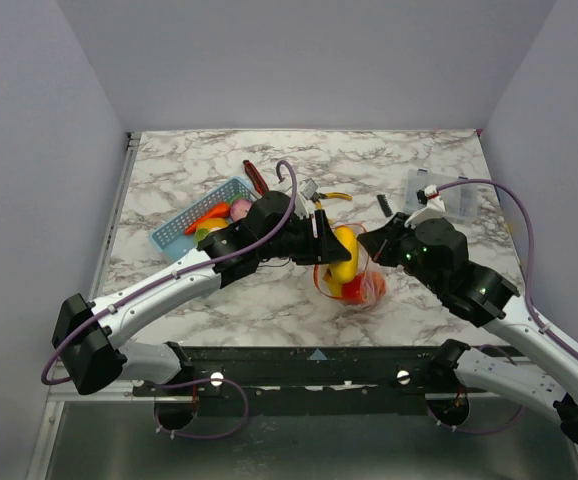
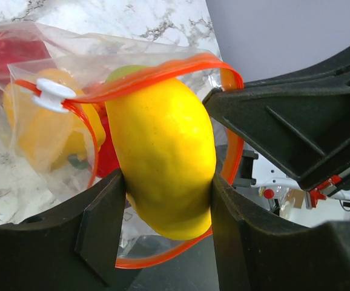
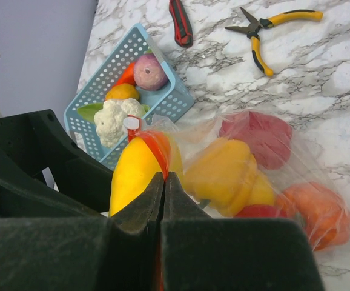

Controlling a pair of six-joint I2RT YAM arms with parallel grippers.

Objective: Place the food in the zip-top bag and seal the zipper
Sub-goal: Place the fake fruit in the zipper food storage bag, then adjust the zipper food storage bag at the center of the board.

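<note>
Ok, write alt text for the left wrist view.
The left gripper clamps a yellow fruit in the open mouth of the clear zip-top bag, whose orange-red zipper loops around it. A white slider sits on the zipper at frame left, with yellow and red food inside the bag.

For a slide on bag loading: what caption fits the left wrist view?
Left claw grips a yellow fruit partway through the open zipper of the zip-top bag.

One zip-top bag (image 3: 193, 130), one basket (image 3: 105, 73), one pliers (image 3: 261, 36)
</note>
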